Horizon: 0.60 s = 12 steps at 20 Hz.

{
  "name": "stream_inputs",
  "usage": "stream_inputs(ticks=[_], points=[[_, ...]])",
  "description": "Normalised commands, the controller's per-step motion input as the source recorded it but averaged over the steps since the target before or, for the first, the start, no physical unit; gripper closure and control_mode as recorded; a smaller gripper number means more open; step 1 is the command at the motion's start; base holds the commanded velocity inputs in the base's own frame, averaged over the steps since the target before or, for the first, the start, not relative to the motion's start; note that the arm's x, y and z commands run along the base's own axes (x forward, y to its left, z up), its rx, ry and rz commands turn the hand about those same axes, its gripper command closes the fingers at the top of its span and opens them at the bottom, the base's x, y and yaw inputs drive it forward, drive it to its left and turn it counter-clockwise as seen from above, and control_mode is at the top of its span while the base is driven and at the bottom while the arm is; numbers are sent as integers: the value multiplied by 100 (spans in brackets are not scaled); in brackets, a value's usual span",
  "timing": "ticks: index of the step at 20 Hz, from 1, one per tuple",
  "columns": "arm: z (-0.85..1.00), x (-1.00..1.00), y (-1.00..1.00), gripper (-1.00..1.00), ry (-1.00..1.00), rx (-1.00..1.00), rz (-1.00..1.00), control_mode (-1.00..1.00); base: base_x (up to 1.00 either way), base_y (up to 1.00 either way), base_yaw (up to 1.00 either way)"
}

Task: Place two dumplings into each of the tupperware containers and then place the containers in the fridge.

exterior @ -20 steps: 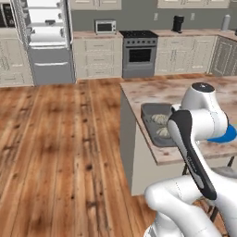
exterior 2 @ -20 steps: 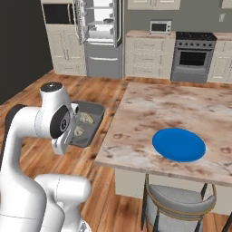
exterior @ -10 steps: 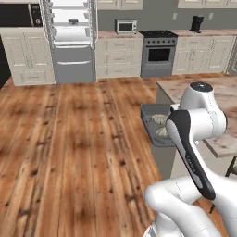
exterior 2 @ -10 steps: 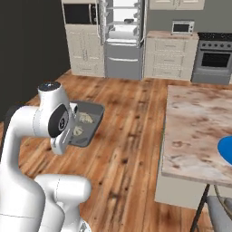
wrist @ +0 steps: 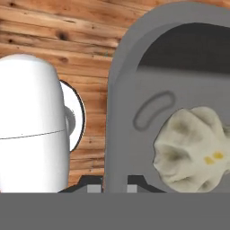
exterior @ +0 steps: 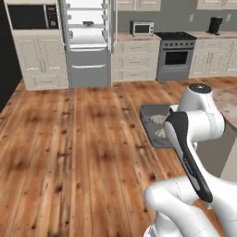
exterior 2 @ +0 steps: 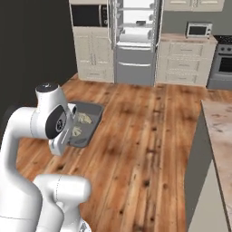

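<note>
A dark grey tupperware container [exterior: 149,112] hangs over the wood floor in front of the arm, with my gripper [wrist: 114,183] shut on its near rim [wrist: 120,90]. Two pale dumplings lie inside it, one [exterior: 159,120] farther and one [exterior: 161,133] nearer; the right base view shows the same container [exterior 2: 93,109] and dumplings [exterior 2: 84,118]. In the hand view one dumpling [wrist: 192,150] lies on the tub's floor at the right. The fridge [exterior: 88,44] stands open at the back wall, its white shelves showing [exterior 2: 136,36]. A small dark thing [exterior: 88,23] rests on an upper shelf.
The marble island counter [exterior 2: 219,131] runs along the right [exterior: 229,99]. A steel oven [exterior: 176,55], a toaster oven [exterior: 141,28] on beige cabinets and a built-in microwave [exterior: 32,16] line the back wall. Open wood floor [exterior: 83,139] stretches toward the fridge.
The whole scene has shifted in both base views: the base has driven off the island toward the fridge, which now looks nearer and more central. The container stays in my gripper.
</note>
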Motion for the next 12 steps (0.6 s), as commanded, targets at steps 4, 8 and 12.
stream_inputs(ticks=[4,8,12], points=[[0,0,0,100,0,0,0,100,100,32,-1],[0,0,0,100,0,0,0,100,100,22,0],[0,0,0,100,0,0,0,100,100,26,0]])
